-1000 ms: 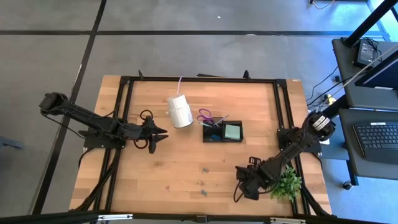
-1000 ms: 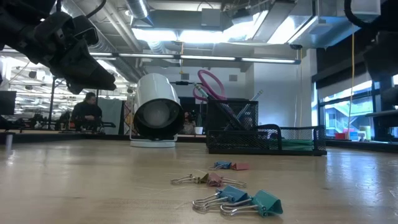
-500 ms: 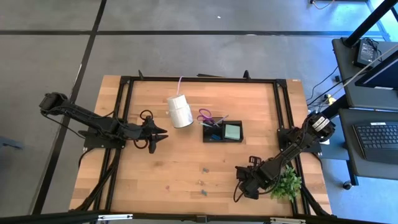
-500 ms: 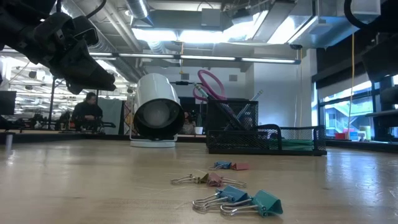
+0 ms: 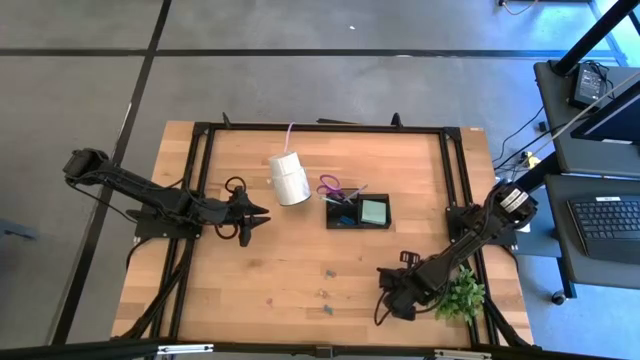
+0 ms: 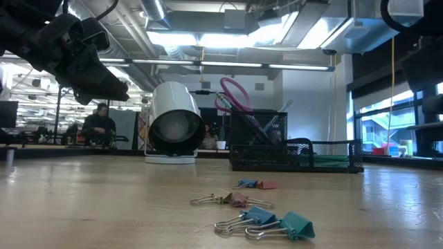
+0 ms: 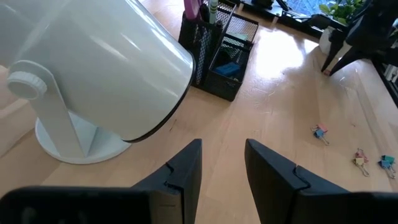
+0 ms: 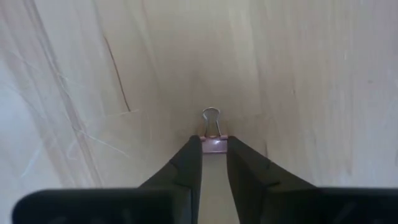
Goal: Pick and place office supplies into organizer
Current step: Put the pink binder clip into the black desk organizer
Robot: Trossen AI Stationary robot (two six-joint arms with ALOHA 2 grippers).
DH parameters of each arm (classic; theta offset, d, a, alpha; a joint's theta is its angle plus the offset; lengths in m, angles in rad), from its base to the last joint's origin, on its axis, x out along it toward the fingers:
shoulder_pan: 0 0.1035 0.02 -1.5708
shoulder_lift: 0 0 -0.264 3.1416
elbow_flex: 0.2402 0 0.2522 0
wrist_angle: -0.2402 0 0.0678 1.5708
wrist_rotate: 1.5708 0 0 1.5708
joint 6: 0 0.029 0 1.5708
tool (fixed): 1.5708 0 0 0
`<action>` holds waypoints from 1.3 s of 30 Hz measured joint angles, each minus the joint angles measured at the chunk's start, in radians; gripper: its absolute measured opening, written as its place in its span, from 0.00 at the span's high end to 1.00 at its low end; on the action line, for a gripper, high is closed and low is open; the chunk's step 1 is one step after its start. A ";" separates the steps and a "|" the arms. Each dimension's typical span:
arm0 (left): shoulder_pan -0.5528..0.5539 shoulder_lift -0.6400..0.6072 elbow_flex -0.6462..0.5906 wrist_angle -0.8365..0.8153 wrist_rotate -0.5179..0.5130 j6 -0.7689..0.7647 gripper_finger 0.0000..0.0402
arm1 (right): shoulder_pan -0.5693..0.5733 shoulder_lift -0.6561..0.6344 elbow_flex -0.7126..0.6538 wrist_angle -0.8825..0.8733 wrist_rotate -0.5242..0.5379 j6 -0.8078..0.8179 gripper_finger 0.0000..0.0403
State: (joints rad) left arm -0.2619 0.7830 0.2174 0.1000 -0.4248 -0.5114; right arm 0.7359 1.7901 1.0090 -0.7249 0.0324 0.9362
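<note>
Nearby, a white cylinder on a round stand sits just beside the black organizer, whose purple-handled scissors stand handles-up — loose clips dot the bare wood. Low at the table's near right corner, beside the plant, the right gripper pinches a small pink clip (wire loop pointing away). The left gripper hovers, fingers parted.

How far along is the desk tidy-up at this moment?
Done: purple-handled scissors, pens and a mint-green sticky-note pad already sit in the organizer. In hand: the right gripper is pinched on a pink binder clip at the table. Left: several binder clips lie loose on the wood. The left gripper waits open beside the white cylinder.
</note>
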 joint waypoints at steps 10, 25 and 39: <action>0.000 0.000 0.000 0.000 -0.002 -0.001 0.71 | -0.074 0.005 0.083 -0.050 -0.009 -0.110 0.84; 0.000 0.000 0.000 0.000 -0.001 -0.002 0.71 | -0.294 0.000 0.107 -0.021 0.098 -0.396 0.84; 0.000 0.000 0.000 0.001 0.000 -0.002 0.71 | -0.513 -0.002 0.262 -0.004 0.181 -0.677 0.83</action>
State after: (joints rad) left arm -0.2619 0.7830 0.2173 0.1005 -0.4252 -0.5138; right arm 0.2225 1.7882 1.2711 -0.7290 0.2137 0.2589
